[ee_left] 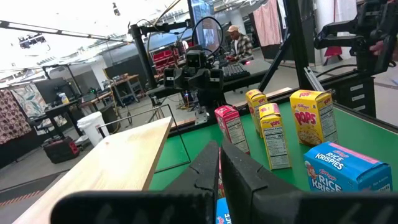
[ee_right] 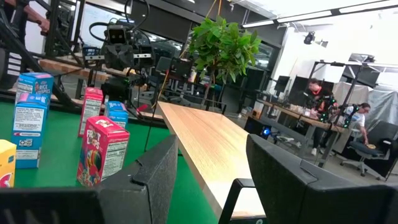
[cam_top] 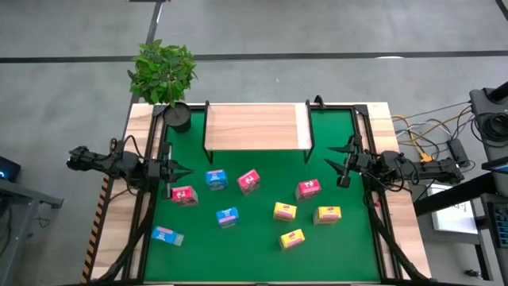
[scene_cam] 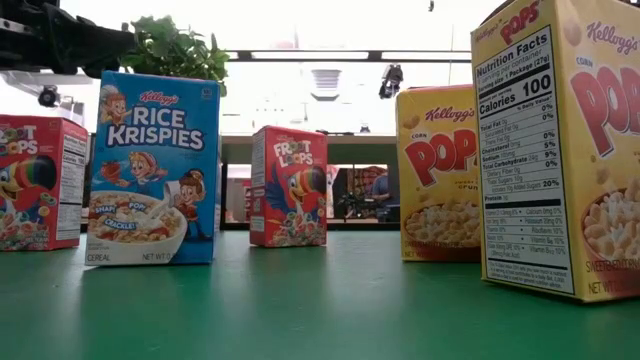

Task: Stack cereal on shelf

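The jaws of the left gripper are pressed together with nothing between them, while the jaws of the right gripper stand spread apart, also holding nothing. Both grippers hover at mid-table height over the green mat, one at each side edge, pointing inward toward each other.

The shelf stands at the far end of the mat, between the two grippers and a little beyond them; its light-wood top is bare. In the right wrist view the board runs away just ahead of the spread fingers.

The cereal boxes all stand on the mat, none on the shelf. Nearest the left gripper is a red box, just below its fingertips, with a blue box and another red box beside it toward the middle. A second blue box sits further toward the near edge, and a third blue box stands upright near the left corner. On the right side a red box stands closest to the right gripper (still clearly apart from it), and three yellow boxes cluster nearer the front.

A potted plant stands at the far left corner.
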### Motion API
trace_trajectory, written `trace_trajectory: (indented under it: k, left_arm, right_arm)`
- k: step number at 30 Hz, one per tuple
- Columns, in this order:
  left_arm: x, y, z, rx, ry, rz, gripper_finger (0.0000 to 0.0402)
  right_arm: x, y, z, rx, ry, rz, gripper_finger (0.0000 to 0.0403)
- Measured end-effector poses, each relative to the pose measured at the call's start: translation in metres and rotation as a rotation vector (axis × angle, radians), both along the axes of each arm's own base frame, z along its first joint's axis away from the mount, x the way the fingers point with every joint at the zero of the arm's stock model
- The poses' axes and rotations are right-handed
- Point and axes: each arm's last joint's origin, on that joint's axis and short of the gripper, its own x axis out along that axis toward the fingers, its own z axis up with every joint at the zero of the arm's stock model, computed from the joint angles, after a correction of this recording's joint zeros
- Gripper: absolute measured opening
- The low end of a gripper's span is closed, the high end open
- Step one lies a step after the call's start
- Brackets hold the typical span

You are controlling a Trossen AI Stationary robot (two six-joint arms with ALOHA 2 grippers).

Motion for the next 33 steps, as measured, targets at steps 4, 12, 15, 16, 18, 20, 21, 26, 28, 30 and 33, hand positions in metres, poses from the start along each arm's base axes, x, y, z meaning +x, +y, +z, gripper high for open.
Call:
trace_trajectory:
  k: [4, 12, 15, 16, 18, 20, 21, 26, 28, 30, 33]
  left_arm:
    - [0.000, 0.000, 0.000, 0.000, 0.000, 0.000, 0.0000]
    - [0.000, 0.000, 0.000, 0.000, -0.001, 0.000, 0.0000]
    - [0.000, 0.000, 0.005, -0.022, -0.055, -0.005, 0.0000]
    - [-0.001, 0.000, 0.009, -0.045, -0.090, -0.014, 0.0000]
    - [-0.002, 0.000, 0.017, -0.109, -0.169, -0.025, 0.0000]
    - [-0.004, 0.001, 0.026, -0.164, -0.264, -0.033, 0.0000]
    - [-0.006, 0.001, 0.030, -0.182, -0.312, -0.036, 0.0000]
    - [-0.016, 0.004, 0.050, -0.244, -0.543, -0.047, 0.0000]
    - [-0.020, 0.005, 0.055, -0.276, -0.606, -0.056, 0.0000]
    - [-0.024, 0.006, 0.060, -0.296, -0.664, -0.061, 0.0000]
    - [-0.026, 0.007, 0.064, -0.312, -0.715, -0.062, 0.0000]
  right_arm:
    - [0.000, 0.000, 0.000, 0.000, 0.000, 0.000, 0.0183]
    - [0.000, 0.000, 0.003, 0.243, -0.094, 0.058, 0.0183]
    - [-0.001, 0.000, 0.008, 0.370, -0.175, 0.088, 0.0183]
    - [-0.002, 0.000, 0.010, 0.376, -0.194, 0.092, 0.0183]
    - [-0.003, 0.000, 0.013, 0.356, -0.214, 0.092, 0.0183]
    - [-0.002, 0.000, 0.018, 0.330, -0.200, 0.086, 0.0183]
    - [-0.003, 0.000, 0.022, 0.330, -0.206, 0.083, 0.0183]
    - [-0.001, 0.000, 0.043, 0.369, -0.219, 0.078, 0.0183]
    - [0.002, 0.000, 0.050, 0.394, -0.213, 0.081, 0.0183]
    - [0.005, 0.000, 0.055, 0.415, -0.202, 0.081, 0.0183]
    - [0.011, 0.000, 0.058, 0.427, -0.175, 0.076, 0.0183]
